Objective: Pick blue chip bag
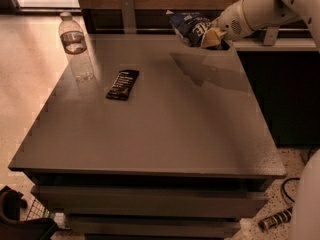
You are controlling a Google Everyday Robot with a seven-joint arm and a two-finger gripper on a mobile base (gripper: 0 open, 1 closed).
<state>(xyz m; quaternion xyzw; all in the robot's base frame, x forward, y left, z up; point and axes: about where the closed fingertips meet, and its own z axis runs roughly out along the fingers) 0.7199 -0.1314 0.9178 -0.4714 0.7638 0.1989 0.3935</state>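
The water bottle [75, 46] stands upright near the far left corner of the desk [175, 134]. The bar wrapper [122, 84] lies flat on the desk, near the bottle, to its right and in front. The gripper [211, 37] is above the far right edge, holding the blue chip bag [187, 26] clear of the surface.

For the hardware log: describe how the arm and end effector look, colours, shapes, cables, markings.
The arm is smooth, glossy white, built of rounded tubular shells, with a dark round spot near the wrist. The end effector, at the blue chip bag above the far right corner of the table, is short and tan. No cables or markings show on it.
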